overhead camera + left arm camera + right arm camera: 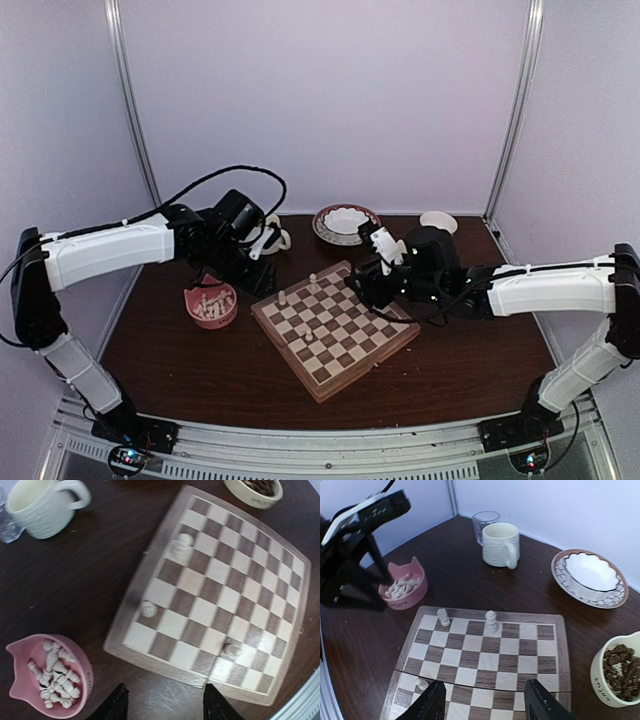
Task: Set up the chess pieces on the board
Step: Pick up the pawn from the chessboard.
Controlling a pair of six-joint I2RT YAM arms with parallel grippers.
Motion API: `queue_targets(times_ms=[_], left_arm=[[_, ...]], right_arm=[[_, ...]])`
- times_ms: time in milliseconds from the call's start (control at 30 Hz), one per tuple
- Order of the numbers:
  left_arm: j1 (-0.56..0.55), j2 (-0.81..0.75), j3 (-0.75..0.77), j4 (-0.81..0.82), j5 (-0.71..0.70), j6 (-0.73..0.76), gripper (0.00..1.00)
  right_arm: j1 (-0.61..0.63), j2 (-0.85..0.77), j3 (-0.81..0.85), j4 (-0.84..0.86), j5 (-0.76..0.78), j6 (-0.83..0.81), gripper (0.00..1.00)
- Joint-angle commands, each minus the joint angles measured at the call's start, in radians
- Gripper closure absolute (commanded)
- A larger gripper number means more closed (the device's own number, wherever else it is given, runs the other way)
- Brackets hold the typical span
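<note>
Board lies mid-tabletop, turned so one corner aims at the near edge. Three chess pieces are on it. Two stand upright in the row along the board's far-left edge, a few squares apart. The third is close to the adjoining near-left edge; too small to tell whether it is upright.

The rest of the pale men lie heaped in a pink cat-eared bowl, on the tabletop just off the board's left corner.

Judgement: setup barely begun. Three placed, the bulk waiting in the bowl, most back-rank and pawn squares bare.

Left gripper hangs over the tabletop between bowl and board, fingers spread, nothing between them. Right gripper hovers above the board's right half, fingers likewise spread and empty.

Further out, toward the far edge: cream mug with a clear glass behind it, and a patterned plate carrying a white dish. A small cream bowl holds dark brown lumps, possibly the dark set; cannot tell.
</note>
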Motion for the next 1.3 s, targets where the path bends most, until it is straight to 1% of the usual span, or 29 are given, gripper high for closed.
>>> queue_targets(times_ms=[0, 133, 267, 300, 400, 533, 867, 1133, 1267], left_arm=[[0.090, -0.179, -0.206, 0.270, -0.124, -0.067, 0.47], [0.155, -0.319, -0.412, 0.428, -0.224, -0.103, 0.44], [0.179, -0.386, -0.525, 0.480, -0.407, -0.122, 0.41], [0.187, -0.396, -0.546, 0.494, -0.429, -0.124, 0.40], [0.193, -0.424, -0.593, 0.553, -0.455, -0.125, 0.39], [0.193, -0.435, -0.645, 0.637, -0.457, -0.131, 0.39], [0.193, -0.460, -0.670, 0.653, -0.487, -0.129, 0.38], [0.193, -0.465, -0.669, 0.653, -0.471, -0.123, 0.38], [0.193, -0.466, -0.664, 0.648, -0.466, -0.120, 0.38]], right_arm=[[0.061, 0.092, 0.075, -0.070, -0.098, -0.072, 0.43], [0.107, 0.165, 0.137, -0.124, -0.133, -0.123, 0.43], [0.130, 0.239, 0.188, -0.164, -0.165, -0.146, 0.45], [0.134, 0.256, 0.202, -0.170, -0.170, -0.154, 0.46], [0.148, 0.308, 0.241, -0.206, -0.166, -0.157, 0.49], [0.159, 0.364, 0.286, -0.232, -0.127, -0.148, 0.55], [0.166, 0.444, 0.339, -0.254, -0.114, -0.138, 0.62], [0.173, 0.469, 0.362, -0.270, -0.097, -0.143, 0.69], [0.173, 0.479, 0.370, -0.279, -0.084, -0.146, 0.70]])
